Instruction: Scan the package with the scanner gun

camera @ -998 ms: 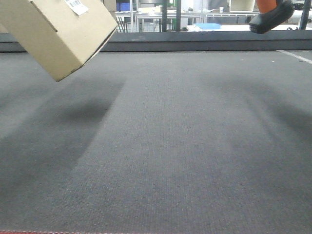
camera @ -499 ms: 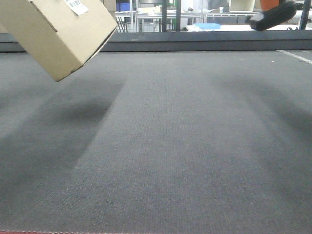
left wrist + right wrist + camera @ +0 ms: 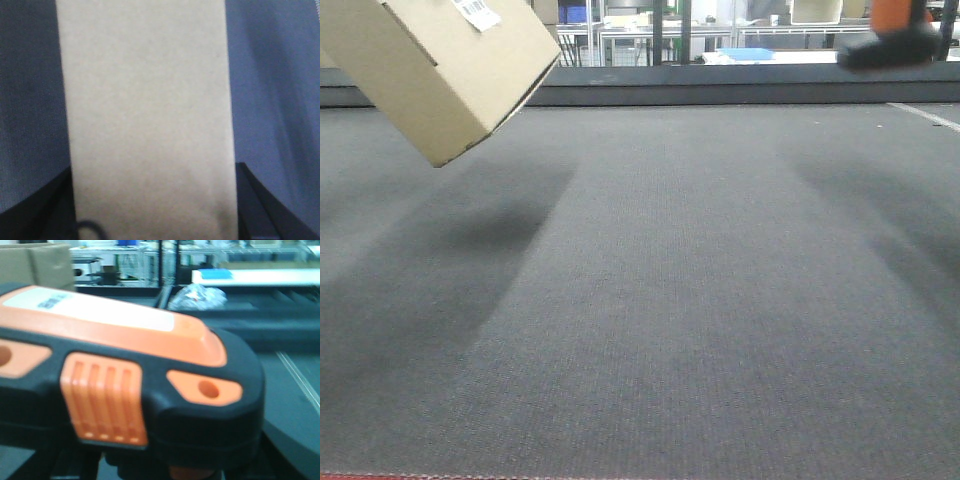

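Left gripper [image 3: 152, 210] clamped on the package [image 3: 440, 70], dark fingers [image 3: 47, 210] flanking its tan face. We note the package aloft at upper left of the front view, tilted, white barcode label [image 3: 477, 13] on its top face, clear of the grey surface [image 3: 670, 300]. Right gripper [image 3: 145, 467] closed around the scanner gun [image 3: 892, 38], which is raised at upper right, blurred, well apart from the package.

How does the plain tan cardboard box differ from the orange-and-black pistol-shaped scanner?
The tan cardboard box is plain, flat-sided and tilted corner-down; the orange-and-black scanner is rounded, with ribbed orange panels. In the front view the box shows sharp and large; the scanner is a blurred sliver at the top edge. Both hang above the grey mat.
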Controlling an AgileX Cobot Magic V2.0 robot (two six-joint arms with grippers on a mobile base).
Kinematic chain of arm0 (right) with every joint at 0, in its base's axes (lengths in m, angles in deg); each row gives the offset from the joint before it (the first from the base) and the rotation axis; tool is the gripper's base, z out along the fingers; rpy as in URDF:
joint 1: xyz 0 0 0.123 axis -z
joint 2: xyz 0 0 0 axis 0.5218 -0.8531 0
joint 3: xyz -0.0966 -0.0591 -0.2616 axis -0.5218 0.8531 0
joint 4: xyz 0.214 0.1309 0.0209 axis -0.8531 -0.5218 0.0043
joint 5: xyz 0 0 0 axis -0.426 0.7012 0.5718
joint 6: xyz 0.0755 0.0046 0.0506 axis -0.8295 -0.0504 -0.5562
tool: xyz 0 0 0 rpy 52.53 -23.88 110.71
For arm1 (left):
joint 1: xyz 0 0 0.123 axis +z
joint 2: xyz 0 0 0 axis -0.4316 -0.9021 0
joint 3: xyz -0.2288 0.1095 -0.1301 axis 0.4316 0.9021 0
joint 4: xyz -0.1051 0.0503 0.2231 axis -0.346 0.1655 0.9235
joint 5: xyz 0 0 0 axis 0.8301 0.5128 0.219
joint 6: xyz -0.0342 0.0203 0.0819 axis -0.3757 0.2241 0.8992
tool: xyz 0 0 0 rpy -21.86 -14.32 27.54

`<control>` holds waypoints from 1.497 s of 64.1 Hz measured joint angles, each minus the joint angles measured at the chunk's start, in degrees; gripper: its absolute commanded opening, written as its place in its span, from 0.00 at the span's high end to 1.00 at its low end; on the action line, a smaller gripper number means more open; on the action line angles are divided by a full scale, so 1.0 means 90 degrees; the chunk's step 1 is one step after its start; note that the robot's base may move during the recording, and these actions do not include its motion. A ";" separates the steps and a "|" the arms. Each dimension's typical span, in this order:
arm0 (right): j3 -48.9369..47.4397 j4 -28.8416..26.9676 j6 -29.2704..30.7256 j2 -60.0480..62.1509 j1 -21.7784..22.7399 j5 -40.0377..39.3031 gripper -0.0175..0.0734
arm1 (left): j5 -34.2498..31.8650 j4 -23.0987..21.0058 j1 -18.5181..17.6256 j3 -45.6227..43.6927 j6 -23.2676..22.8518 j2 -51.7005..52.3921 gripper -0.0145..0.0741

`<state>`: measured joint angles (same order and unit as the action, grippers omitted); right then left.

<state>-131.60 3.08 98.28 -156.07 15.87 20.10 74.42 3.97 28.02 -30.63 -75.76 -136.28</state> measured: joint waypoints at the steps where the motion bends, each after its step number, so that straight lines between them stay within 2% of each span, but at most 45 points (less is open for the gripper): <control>1: 0.0083 0.0000 -0.0056 0.0000 -0.0003 -0.0089 0.99 | 0.0000 0.0000 0.0000 0.0000 0.0000 0.0000 0.96; 6: 0.0511 0.0207 -0.0323 0.0000 0.0032 -0.0597 0.99 | 0.0000 0.0000 0.0000 0.0000 0.0000 0.0000 0.96; 15: 0.1227 0.1136 -0.1231 0.0000 0.0048 -0.1493 0.99 | 0.0000 0.0000 0.0000 0.0000 0.0000 0.0000 0.96; 23: 0.1547 0.1473 -0.1641 -0.0108 0.0048 -0.2021 0.99 | 0.0000 0.0000 0.0000 0.0000 0.0000 0.0000 0.96; 60: 0.1759 0.1577 -0.1850 -0.1325 0.0048 -0.3071 0.99 | 0.0000 0.0000 0.0000 0.0000 0.0000 0.0000 0.96; 96: 0.1759 0.1593 -0.1887 -0.1607 0.0048 -0.3120 0.99 | 0.0000 0.0000 0.0000 0.0000 0.0000 0.0000 0.96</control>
<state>-115.77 17.42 81.29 -170.52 16.30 -7.98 74.42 3.97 28.02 -30.63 -75.76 -136.28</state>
